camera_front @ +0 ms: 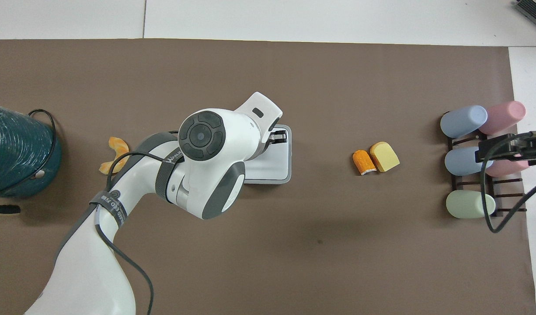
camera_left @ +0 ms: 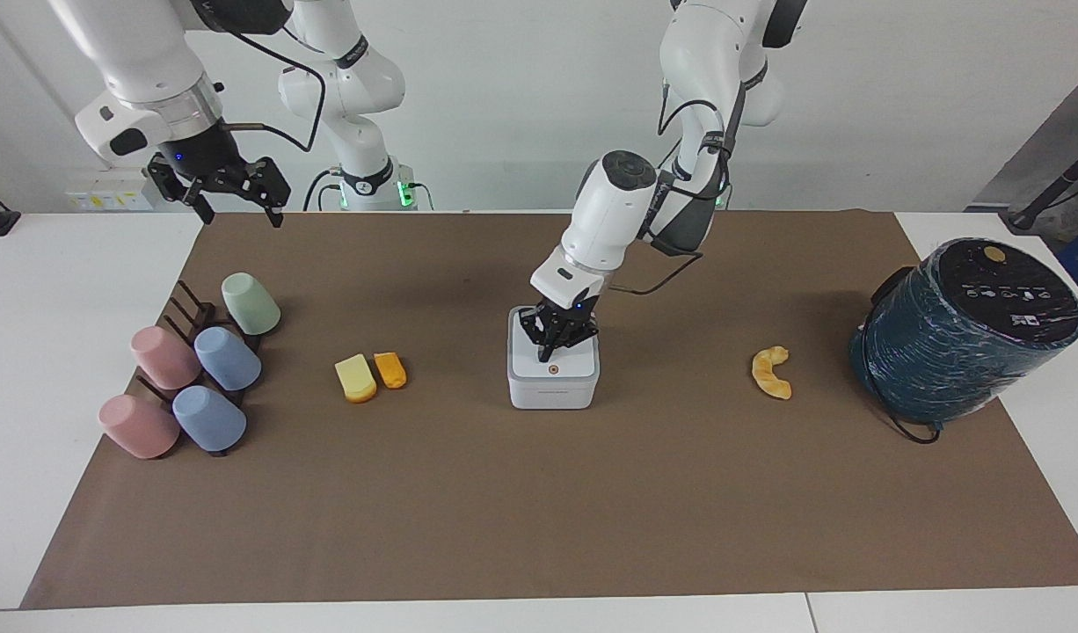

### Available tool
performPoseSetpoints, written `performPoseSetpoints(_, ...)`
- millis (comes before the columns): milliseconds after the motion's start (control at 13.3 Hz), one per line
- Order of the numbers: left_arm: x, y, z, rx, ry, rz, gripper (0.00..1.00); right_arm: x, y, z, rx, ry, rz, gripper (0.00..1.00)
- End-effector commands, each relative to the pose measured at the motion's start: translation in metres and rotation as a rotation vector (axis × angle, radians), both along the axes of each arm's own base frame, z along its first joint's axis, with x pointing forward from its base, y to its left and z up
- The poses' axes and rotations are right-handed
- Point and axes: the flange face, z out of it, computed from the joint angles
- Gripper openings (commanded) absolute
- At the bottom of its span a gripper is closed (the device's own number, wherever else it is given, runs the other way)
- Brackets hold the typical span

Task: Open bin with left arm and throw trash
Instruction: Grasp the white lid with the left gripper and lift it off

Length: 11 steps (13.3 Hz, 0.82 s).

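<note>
Sitting shut: white square bin (camera_left: pixel 553 380) w/ orange button (camera_left: pixel 553 369).

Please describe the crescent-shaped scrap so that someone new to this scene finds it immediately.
Start at the big dark teal cylinder at the left arm's end of the table. Between it and the small white bin lies the crescent peel on the brown mat. It alone is curved and lies apart from other scraps.

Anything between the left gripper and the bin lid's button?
Nothing visible. The left gripper is right over the closed lid of the bin, its tip just short of the orange button. The right gripper waits over the table's edge.
</note>
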Motion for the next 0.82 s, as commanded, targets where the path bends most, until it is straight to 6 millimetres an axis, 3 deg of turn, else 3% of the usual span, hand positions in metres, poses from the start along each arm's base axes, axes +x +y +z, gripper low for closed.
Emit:
performPoseSetpoints(0, -0.004, -0.002, -0.005, 0.001, 0.006, 0.007, 0.00, -0.006, 0.000, 0.000, 0.000, -0.016, 0.022, 1.00)
performPoseSetpoints(524, -0.005, 0.000, -0.037, 0.006, 0.005, 0.015, 0.00, -0.006, 0.000, 0.000, 0.000, -0.014, 0.022, 1.00)
performPoseSetpoints(749, -0.003, 0.000, -0.033, 0.006, 0.003, 0.014, 0.00, -0.006, 0.000, 0.000, 0.000, -0.016, 0.022, 1.00)
